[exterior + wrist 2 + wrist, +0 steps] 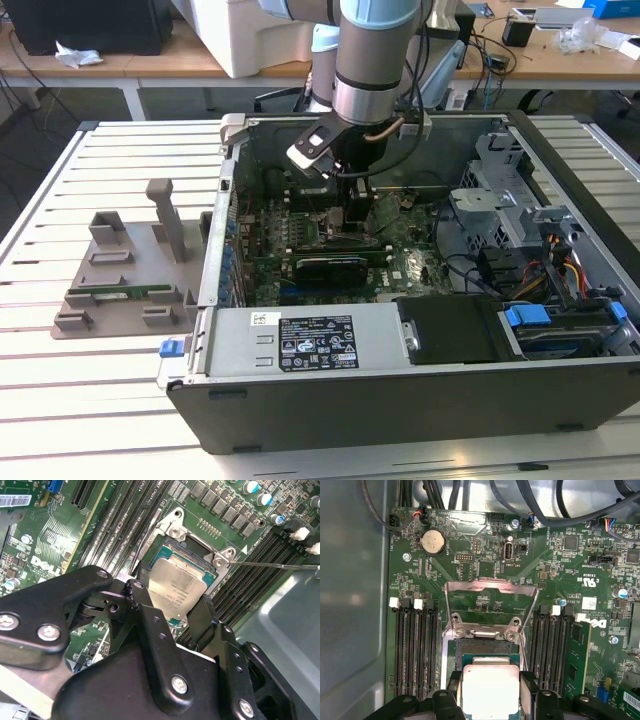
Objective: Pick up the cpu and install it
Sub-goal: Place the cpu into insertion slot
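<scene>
The open computer case (pixel 400 385) sits on the slatted tabletop (pixel 100 420), with a grey fixture tray (pixel 120 285) lying outside it toward the exterior view's left. Inside the case, rows of black memory slots (pixel 415 650) flank the socket (pixel 482 647) on both sides. The metal load plate (pixel 490 592) stands swung open just beyond the socket. Dark cables (pixel 545 502) loop over the board's far edge, past a round coin battery (pixel 432 542).

Your tool (pixel 490 687) is pinching the cpu (pixel 490 692), with its black fingers (pixel 527 682) pressed against two opposite edges. The jaws are drawn in to the chip's width. The cpu sits over the near part of the socket, silver top up, and you cannot tell whether its underside touches the socket.

The exterior view gives you the arm reaching straight down into the middle of the case, close to the black expansion card (pixel 335 268). The second wrist view adds a thin metal rod (pixel 275 565) running out beside the socket corner, and the first wrist view gives you the uncovered part of the socket and the raised plate
</scene>
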`<state>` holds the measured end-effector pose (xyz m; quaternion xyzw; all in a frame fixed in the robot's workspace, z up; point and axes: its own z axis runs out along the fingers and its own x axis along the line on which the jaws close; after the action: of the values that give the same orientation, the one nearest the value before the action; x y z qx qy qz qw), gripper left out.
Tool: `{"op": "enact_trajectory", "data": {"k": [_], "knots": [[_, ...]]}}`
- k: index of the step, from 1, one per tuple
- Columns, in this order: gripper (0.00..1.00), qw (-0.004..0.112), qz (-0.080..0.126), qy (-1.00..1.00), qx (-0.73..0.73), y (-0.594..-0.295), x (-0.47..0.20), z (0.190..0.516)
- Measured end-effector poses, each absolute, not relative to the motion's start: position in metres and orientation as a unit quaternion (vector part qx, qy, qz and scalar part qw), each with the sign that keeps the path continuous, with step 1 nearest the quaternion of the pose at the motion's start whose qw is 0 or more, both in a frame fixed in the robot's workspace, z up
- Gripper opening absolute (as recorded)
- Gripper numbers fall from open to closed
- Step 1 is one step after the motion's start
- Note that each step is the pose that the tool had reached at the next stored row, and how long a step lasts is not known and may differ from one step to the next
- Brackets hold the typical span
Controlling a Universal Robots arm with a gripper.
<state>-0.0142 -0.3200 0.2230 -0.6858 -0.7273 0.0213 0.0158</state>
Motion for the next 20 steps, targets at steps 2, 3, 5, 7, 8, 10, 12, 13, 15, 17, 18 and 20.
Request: {"op": "enact_trajectory", "data": {"k": [2,3,5,7,8,10,12,13,15,17,18,20], "knots": [[0.55,0.016,0.021,-0.727,-0.686,-0.320,-0.014,0.222],[0.55,0.016,0.021,-0.727,-0.686,-0.320,-0.014,0.221],[0.55,0.016,0.021,-0.727,-0.686,-0.320,-0.014,0.219],[0.55,0.016,0.021,-0.726,-0.687,-0.320,-0.014,0.216],[0.55,0.015,0.022,-0.724,-0.689,-0.320,-0.014,0.216],[0.55,0.013,0.024,-0.720,-0.694,-0.320,-0.014,0.214],[0.55,0.011,0.027,-0.716,-0.698,-0.316,-0.014,0.211],[0.55,0.011,0.027,-0.716,-0.698,-0.313,-0.014,0.210],[0.55,0.011,0.027,-0.716,-0.697,-0.311,-0.014,0.208],[0.55,0.008,0.030,-0.716,-0.698,-0.310,-0.014,0.205],[0.55,0.006,0.032,-0.716,-0.698,-0.310,-0.014,0.205],[0.55,0.002,0.036,-0.716,-0.698,-0.310,-0.014,0.203]]}}
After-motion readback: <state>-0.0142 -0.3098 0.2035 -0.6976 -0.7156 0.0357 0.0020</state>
